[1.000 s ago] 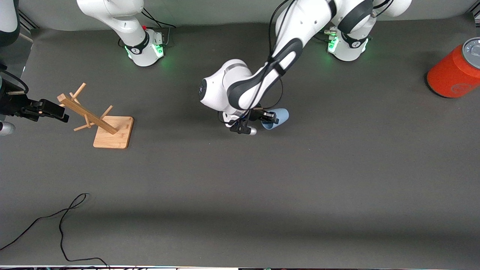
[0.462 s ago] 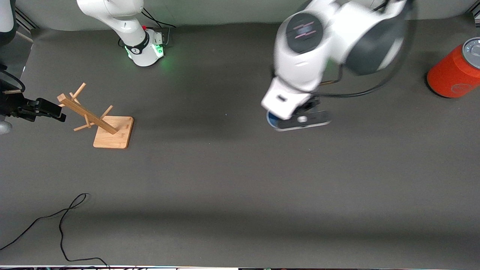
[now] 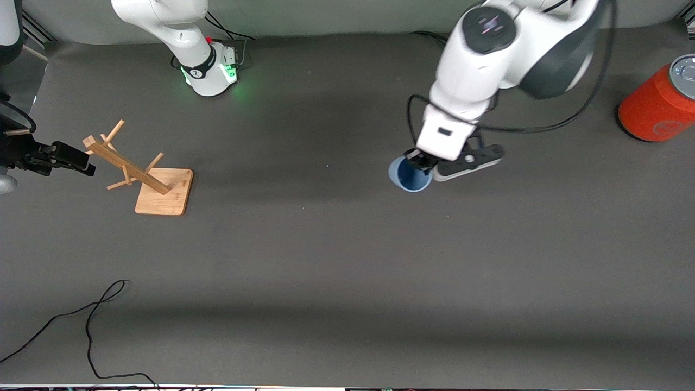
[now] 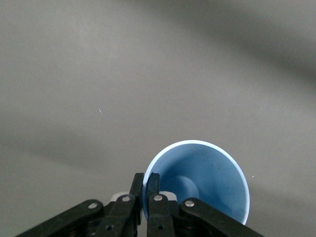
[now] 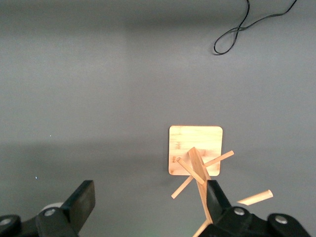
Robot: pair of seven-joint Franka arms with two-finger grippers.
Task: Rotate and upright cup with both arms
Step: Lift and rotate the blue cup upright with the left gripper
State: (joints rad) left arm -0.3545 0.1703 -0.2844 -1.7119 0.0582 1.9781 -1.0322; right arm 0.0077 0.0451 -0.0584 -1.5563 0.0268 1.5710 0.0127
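A dark grey table (image 3: 336, 260) is seen from above, with two white robot arms based along its upper edge. The left arm (image 3: 488, 60) reaches down toward the middle of the table, and its gripper (image 3: 419, 161) is at the rim of a small light-blue cup (image 3: 410, 176). The cup is mouth-up, so the darker blue inside is visible from above; whether its base rests on the table cannot be told. In the left wrist view, the two black fingers (image 4: 150, 190) are nearly closed, pinching the cup (image 4: 207, 182) by its thin wall, one finger inside the rim and one outside. The right arm (image 3: 174, 32) waits at its own end of the table, with its gripper (image 3: 89, 163) held in the air just beside the top of a wooden rack (image 3: 144, 176). In the right wrist view, its two black fingers (image 5: 84, 200) are spread wide apart and hold nothing, with the rack (image 5: 197, 158) and its square base below them. A large orange-red can (image 3: 659, 103) with a grey lid stands at the left arm's end of the table, well apart from the cup. A thin black cable (image 3: 89, 326) lies looped on the table near the front camera, toward the right arm's end.
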